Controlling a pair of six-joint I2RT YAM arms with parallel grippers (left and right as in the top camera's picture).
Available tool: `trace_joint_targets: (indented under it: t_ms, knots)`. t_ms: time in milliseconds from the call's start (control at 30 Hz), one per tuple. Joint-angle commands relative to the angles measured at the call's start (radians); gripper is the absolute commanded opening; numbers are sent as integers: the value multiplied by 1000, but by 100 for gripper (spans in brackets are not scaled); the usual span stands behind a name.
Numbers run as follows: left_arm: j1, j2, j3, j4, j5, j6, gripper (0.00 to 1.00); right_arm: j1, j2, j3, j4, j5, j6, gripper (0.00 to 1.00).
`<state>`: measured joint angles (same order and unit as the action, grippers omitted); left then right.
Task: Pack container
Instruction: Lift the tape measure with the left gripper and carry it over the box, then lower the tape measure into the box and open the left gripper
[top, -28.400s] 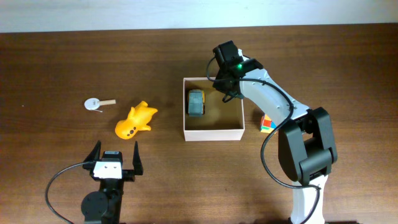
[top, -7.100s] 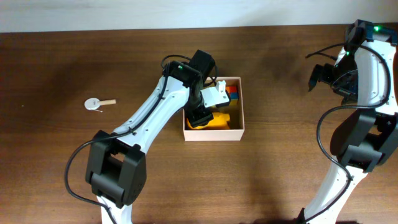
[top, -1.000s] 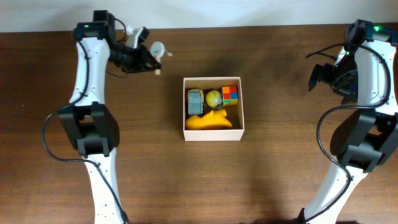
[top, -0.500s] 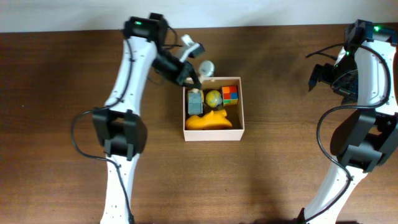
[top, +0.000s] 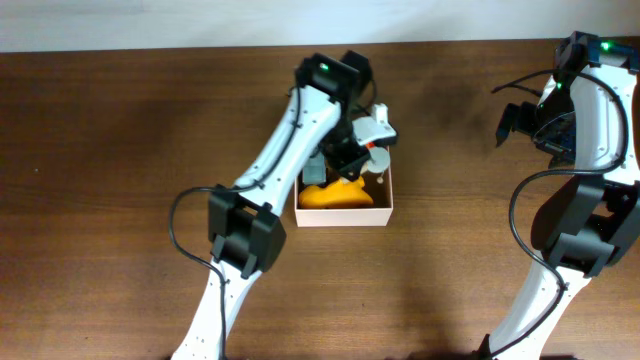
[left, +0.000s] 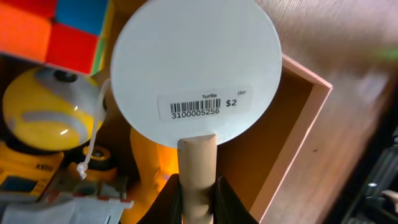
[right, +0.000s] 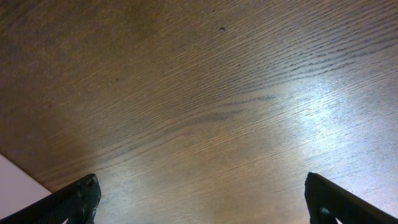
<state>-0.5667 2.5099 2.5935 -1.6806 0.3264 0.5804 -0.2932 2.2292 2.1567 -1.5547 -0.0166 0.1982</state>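
Note:
The container (top: 345, 217) is a white-walled square box at mid-table, and its wall (left: 292, 137) also shows in the left wrist view. My left gripper (top: 352, 156) hangs over its far right part, shut on the wooden handle (left: 198, 168) of a white disc paddle (left: 196, 68) with a barcode label. In the overhead view the paddle (top: 374, 158) is partly hidden by the arm. Below it in the box lie a yellow ball (left: 43, 118), a coloured cube (left: 62, 25) and a yellow-orange toy (top: 335, 196). My right gripper (top: 515, 122) stands open at the far right.
A grey toy truck (left: 56, 186) lies in the box's left part, mostly visible beside the left arm in the overhead view. The right gripper (right: 205, 205) looks down on bare brown wood. A white wall edge runs along the table's back.
The left arm has swung right from the table's back left, carrying the paddle, and now holds it over the container. The right arm has moved from the container to the far right and opened its gripper.

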Motion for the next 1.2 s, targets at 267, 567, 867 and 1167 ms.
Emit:
trace_joint_targets:
  t_ms: [267,567,867,1167]
  knots:
    - [-35,-2,20,21,-108,15,2,5,-11,4,0,-1,-6,99]
    - [-27,-2,13,-7,-134,-182,3,5,-11,4,0,-1,-6,99]
    - [-32,-2,1,-7,-139,-240,10,5,-11,4,0,-1,-6,99]
    - [-57,-2,1,-7,-140,-240,54,5,-11,4,0,-1,-6,99]
